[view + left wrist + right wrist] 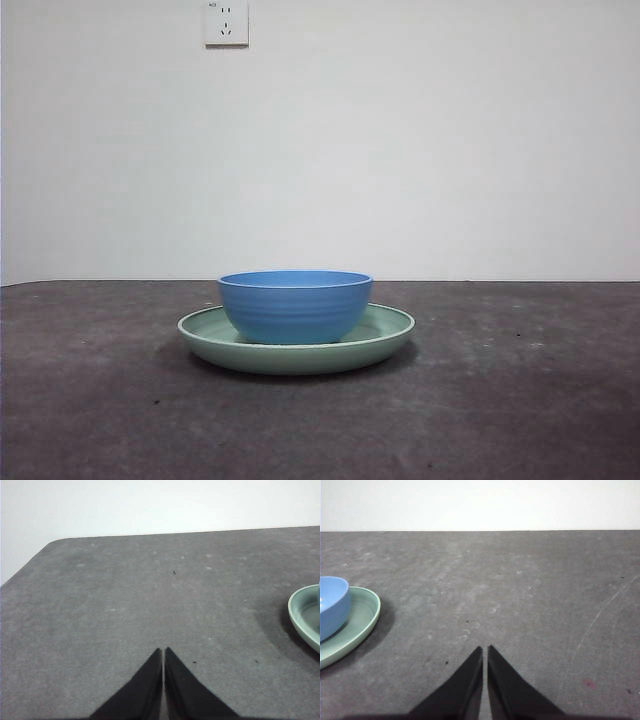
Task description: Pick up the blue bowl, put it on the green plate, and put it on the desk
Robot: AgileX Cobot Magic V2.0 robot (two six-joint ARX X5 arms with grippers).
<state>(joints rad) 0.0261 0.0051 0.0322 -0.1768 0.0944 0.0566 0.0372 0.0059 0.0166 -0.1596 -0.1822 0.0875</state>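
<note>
The blue bowl (295,305) sat upright inside the green plate (385,335), in the middle of the desk (520,400). Your left gripper (164,652) and right gripper (485,651) both waited apart from it, each with jaws pressed together and holding nothing. If the bowl still had to go on the desk, you needed to open one gripper first, take the rim gently, and lift straight so the plate did not slide.

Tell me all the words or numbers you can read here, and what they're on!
Wall socket: a tiny dark mark in its top corner, too small and blurred to read.
Blue bowl: no writing.
Green plate: no writing.
Desk: only specks, no words.
</note>
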